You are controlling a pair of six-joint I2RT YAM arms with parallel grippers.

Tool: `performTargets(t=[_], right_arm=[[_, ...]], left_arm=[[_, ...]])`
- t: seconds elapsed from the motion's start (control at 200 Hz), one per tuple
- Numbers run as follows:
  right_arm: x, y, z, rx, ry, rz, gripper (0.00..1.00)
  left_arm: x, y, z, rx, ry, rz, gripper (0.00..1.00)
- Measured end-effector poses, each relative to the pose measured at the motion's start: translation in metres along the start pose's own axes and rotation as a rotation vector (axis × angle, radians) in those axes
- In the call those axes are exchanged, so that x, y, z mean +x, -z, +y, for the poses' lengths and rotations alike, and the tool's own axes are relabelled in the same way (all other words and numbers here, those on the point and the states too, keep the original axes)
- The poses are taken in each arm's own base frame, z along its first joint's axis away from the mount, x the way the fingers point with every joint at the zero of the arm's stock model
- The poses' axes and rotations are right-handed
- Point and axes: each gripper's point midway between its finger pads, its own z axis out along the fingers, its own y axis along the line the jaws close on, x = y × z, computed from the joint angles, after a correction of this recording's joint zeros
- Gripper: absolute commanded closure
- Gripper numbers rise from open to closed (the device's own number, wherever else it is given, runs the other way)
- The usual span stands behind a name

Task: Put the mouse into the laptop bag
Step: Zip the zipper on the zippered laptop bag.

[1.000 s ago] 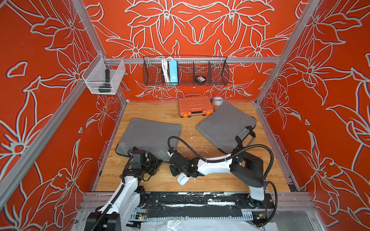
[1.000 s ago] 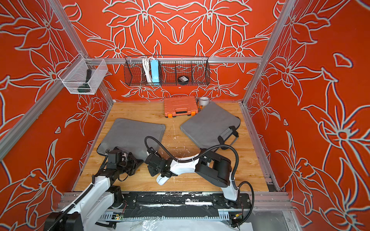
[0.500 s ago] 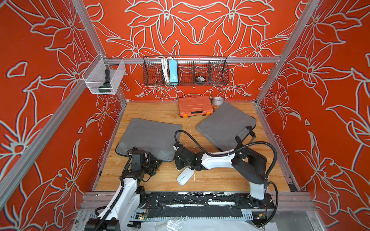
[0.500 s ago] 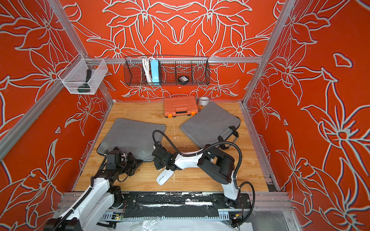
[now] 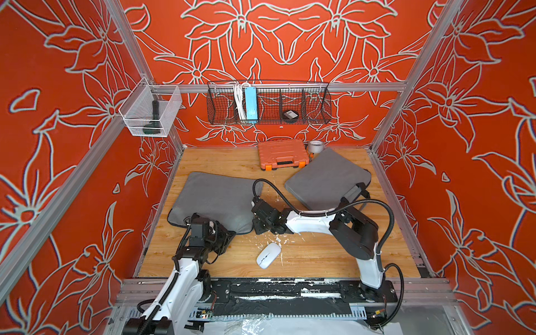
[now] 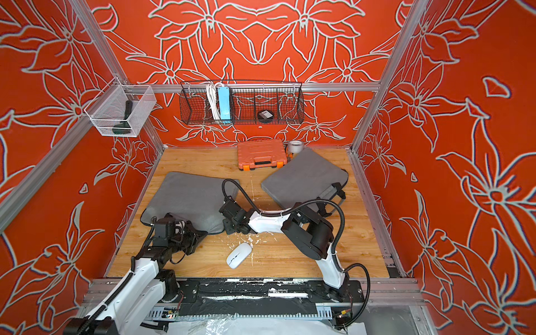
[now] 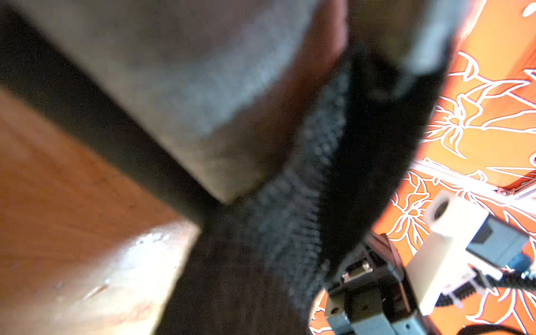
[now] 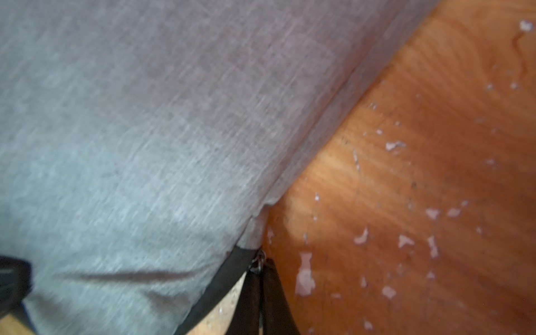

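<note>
Right hand (image 5: 259, 230) moved off mouse (image 5: 269, 254) to laptop bag (image 5: 214, 197) corner, pinched shut, mouse free nearby

Grey laptop bag (image 8: 145, 130) on wooden table (image 8: 435, 174)

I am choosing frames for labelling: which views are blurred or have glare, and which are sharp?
Left wrist view: too close, the grey laptop bag and its zipper are out of focus, with white glare on the wooden table. Right wrist view: the bag fabric is slightly smeared, the table's white flecks soft. Both top views: sharp and evenly lit, the mouse clear.
</note>
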Motion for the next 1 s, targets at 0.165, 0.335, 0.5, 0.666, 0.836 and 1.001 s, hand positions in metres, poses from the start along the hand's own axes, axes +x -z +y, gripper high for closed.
performTargets(t=[0.165,0.335,0.5,0.666,0.836,1.001], right_arm=[[-0.008,-0.005,0.0,0.028,-0.003,0.017,1.0],[-0.027,-0.012,-0.018,0.072,-0.041,0.002,1.0],[-0.065,-0.028,-0.049,0.143,-0.105,0.001,1.0],[-0.117,-0.055,-0.064,0.172,-0.15,-0.016,0.81],[-0.149,-0.069,-0.064,0.14,-0.136,0.001,0.53],[-0.153,-0.048,-0.059,0.154,-0.068,0.035,0.39]], left_arm=[[-0.002,0.0,-0.003,0.011,-0.01,-0.007,0.83],[-0.002,0.001,0.002,-0.042,-0.013,0.0,0.19],[-0.009,0.009,-0.008,-0.049,-0.062,-0.038,0.16],[-0.016,0.014,-0.022,0.017,-0.156,-0.085,0.1],[-0.02,0.014,-0.05,0.142,-0.27,-0.108,0.09],[-0.021,0.003,-0.068,0.197,-0.334,-0.092,0.11]])
